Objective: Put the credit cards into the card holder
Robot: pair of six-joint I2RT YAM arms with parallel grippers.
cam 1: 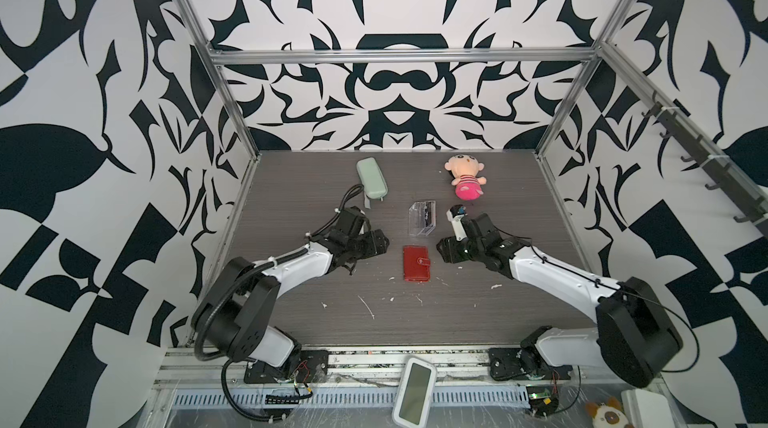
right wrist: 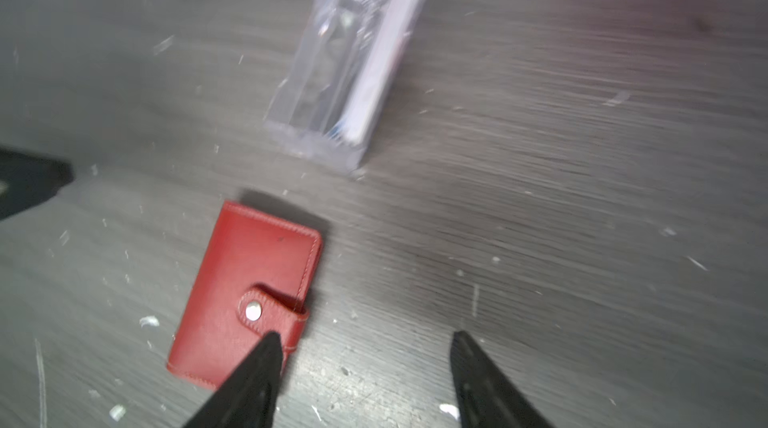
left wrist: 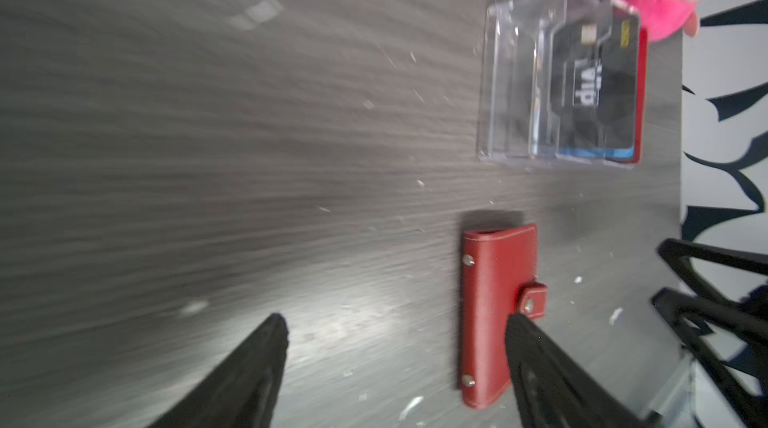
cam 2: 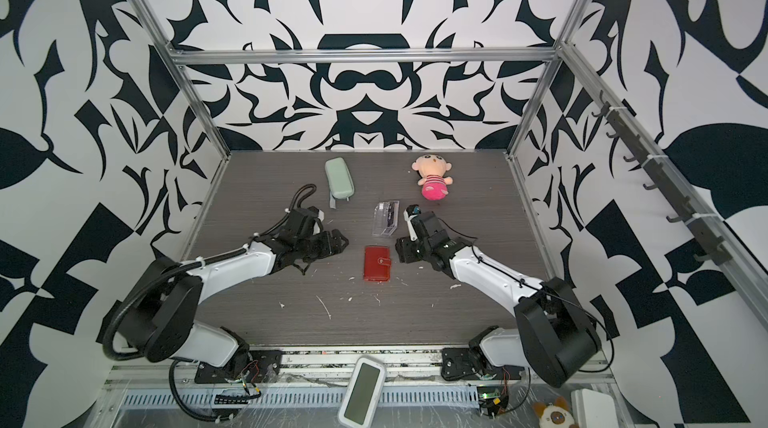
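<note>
Plainly left pincer [left wrist: 395, 320] and right pincer [right wrist: 365, 336] gape empty. The snapped-shut card holder [cam 1: 417, 263] looks light and stiff, so pinch its tab [left wrist: 532, 300]. The thin credit cards [left wrist: 594, 89] seem slick: grip their edges.

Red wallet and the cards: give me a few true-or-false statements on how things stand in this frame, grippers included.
1. The red leather-look wallet lies closed, snap tab fastened. True.
2. The black and blue plastic cards already sit in the wallet. False: they stand in the clear acrylic box.
3. The left gripper is clamped on the wallet. False: its jaws stand apart with nothing between them.
4. The right gripper is open and empty. True.
</note>
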